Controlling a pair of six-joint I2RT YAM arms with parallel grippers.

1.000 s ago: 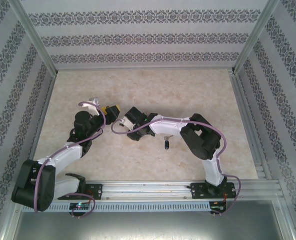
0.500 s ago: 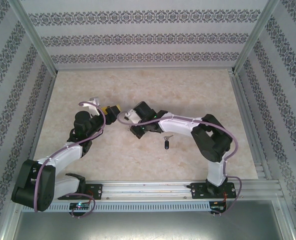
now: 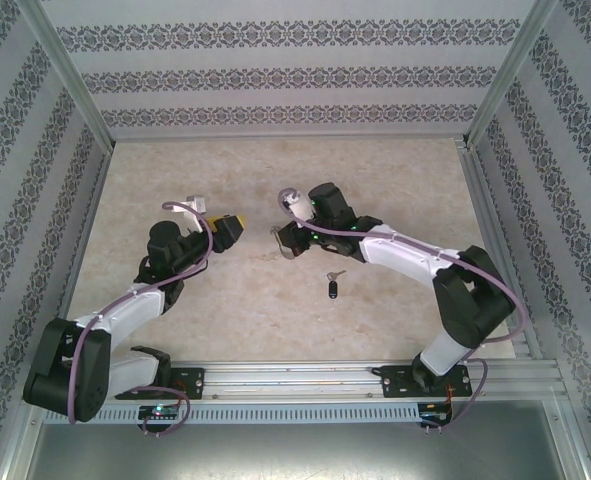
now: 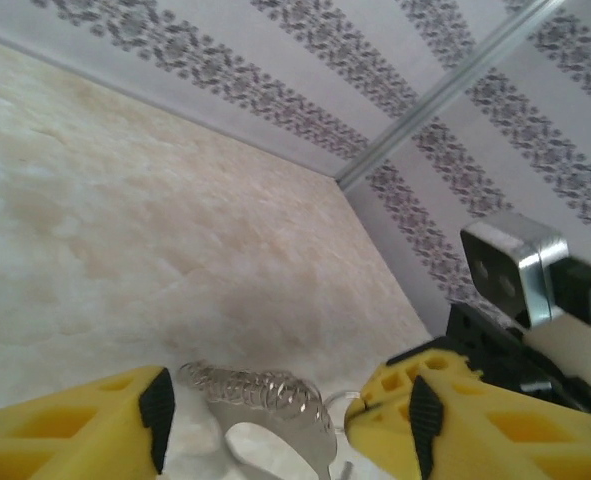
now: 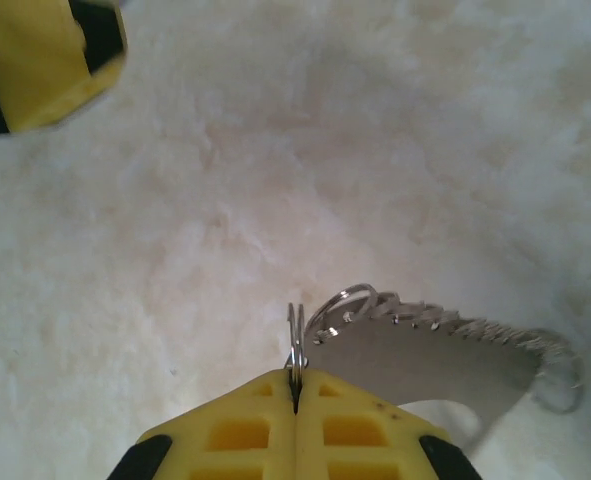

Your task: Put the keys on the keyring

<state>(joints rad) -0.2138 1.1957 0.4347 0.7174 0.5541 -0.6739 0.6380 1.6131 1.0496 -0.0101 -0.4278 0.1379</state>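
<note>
The table (image 3: 275, 170) is a pale marbled slab that takes up the middle of the overhead view, and both arms reach in from the bottom edge toward its centre. The right gripper (image 3: 287, 243) sits just right of centre, its claw clamped tight on a small split ring of the keyring (image 5: 415, 365). The grey loop and its chain hang out to the lower right of the right wrist view. The left gripper (image 3: 231, 227) is left of centre and near it, jaws apart and holding nothing. In its own view the loop lies low in the frame between the two yellow fingers (image 4: 105, 425).

The step in hand looks like getting the ring firmly held and presented. The right claw has only a thin edge, so slow moves and no twisting would guard against slip. The left claw should close on the flat loop, not the loose chain.

The key (image 3: 332, 288) lies on the table below and to the right of the right gripper, well apart from the ring and untouched. The patterned walls (image 3: 275, 75) stand far off. The real crowding is the two wrists meeting at centre
</note>
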